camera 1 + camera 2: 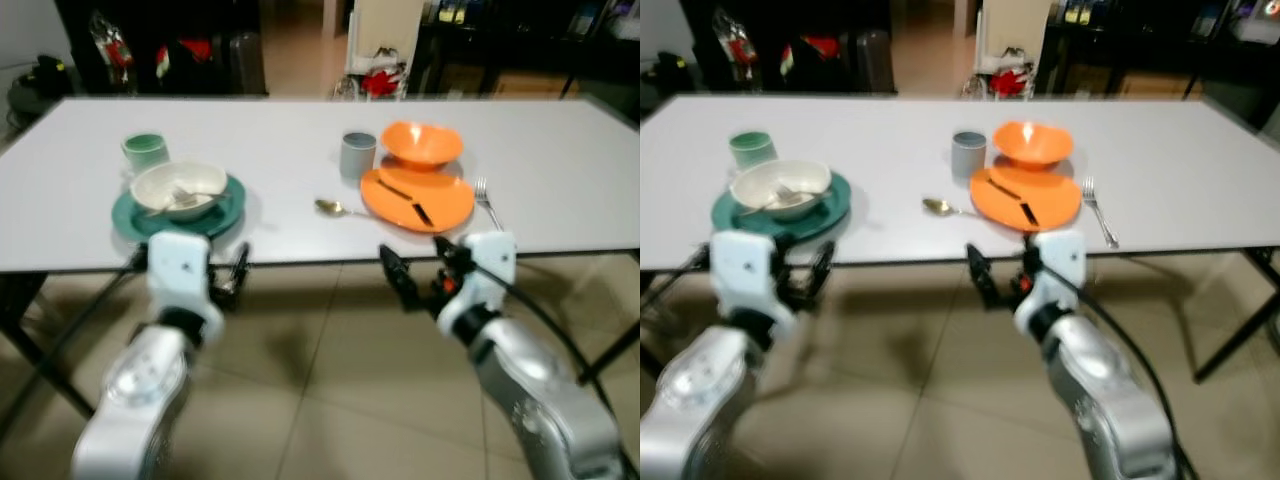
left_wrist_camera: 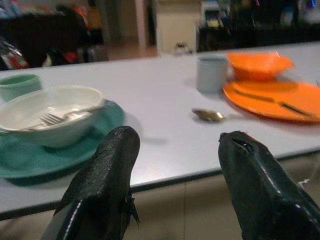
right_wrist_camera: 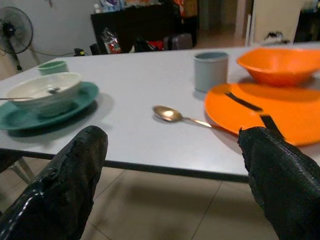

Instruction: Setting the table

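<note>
Facing: long white table [image 1: 560,160], two place settings laid along its near edge.
Left setting: cream ceramic bowl [image 1: 180,186] nested on round teal plate [image 1: 226,212], metal fork [image 2: 62,116] resting inside; pale green cup [image 1: 146,151] just behind.
Right setting: flat orange plate [image 1: 440,198] carrying two black strips [image 1: 405,199], orange bowl [image 1: 421,143] and grey cup [image 1: 358,153] behind, silver fork [image 1: 487,199] outboard, gold spoon [image 1: 334,207] inboard, likely awaiting straightening.
Left end effector [image 1: 237,272]: spread wide, empty, above table height.
Right end effector [image 1: 420,268]: spread wide, empty, higher than the spoon.
</note>
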`<state>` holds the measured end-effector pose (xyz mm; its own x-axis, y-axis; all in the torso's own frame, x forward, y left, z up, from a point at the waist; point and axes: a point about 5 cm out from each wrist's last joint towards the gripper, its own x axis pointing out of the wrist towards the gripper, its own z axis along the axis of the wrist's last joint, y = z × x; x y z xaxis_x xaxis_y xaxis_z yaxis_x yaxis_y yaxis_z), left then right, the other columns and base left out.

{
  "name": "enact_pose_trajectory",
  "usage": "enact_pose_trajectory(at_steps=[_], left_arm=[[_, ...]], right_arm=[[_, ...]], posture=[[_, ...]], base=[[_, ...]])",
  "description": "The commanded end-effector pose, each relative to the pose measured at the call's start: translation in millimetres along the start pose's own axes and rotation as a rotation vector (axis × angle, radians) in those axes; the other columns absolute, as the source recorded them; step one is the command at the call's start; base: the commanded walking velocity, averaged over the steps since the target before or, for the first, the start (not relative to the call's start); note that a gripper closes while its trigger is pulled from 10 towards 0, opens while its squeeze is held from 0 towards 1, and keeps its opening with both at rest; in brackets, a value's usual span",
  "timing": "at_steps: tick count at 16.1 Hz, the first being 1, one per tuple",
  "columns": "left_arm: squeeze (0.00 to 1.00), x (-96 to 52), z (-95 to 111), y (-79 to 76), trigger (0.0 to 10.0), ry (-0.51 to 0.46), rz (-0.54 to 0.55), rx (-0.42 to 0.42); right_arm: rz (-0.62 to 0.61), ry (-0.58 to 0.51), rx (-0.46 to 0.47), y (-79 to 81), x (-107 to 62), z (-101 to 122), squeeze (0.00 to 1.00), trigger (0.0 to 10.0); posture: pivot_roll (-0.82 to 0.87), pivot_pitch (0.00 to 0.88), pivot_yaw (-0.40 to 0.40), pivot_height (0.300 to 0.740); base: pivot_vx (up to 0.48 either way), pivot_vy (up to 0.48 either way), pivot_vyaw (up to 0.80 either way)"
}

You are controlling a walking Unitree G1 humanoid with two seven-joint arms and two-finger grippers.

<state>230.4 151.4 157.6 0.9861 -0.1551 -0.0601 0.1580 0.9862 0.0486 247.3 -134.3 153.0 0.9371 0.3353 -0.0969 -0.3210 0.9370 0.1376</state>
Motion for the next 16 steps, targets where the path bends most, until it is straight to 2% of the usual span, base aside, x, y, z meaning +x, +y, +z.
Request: enact_pose_trajectory(at_steps=[1, 13, 16], left_arm=[[0.00, -0.7, 5.3, 4.6, 10.0, -0.016, 0.013, 0.020], [0.00, -3.0, 2.8, 2.8, 10.0, -0.012, -0.003, 0.027], [0.00, -3.1, 2.4, 1.5, 10.0, -0.011, -0.011, 0.030]], right_arm=[[0.013, 0.005, 0.003, 1.4, 2.3, -0.7, 1.00, 10.0], [0.074, 0.009, -0.019, 4.6, 7.9, 1.0, 1.00, 10.0], [0.135, 0.027, -0.075, 3.9, 11.3, 1.8, 1.00, 10.0]], posture=[[-0.07, 0.000, 0.016, 0.740], [-0.07, 0.000, 0.002, 0.740], [-0.07, 0.000, 0.005, 0.740]], base=[[0.311, 0.000, 0.00], [0.315, 0.000, 0.00], [0.314, 0.000, 0.00]])
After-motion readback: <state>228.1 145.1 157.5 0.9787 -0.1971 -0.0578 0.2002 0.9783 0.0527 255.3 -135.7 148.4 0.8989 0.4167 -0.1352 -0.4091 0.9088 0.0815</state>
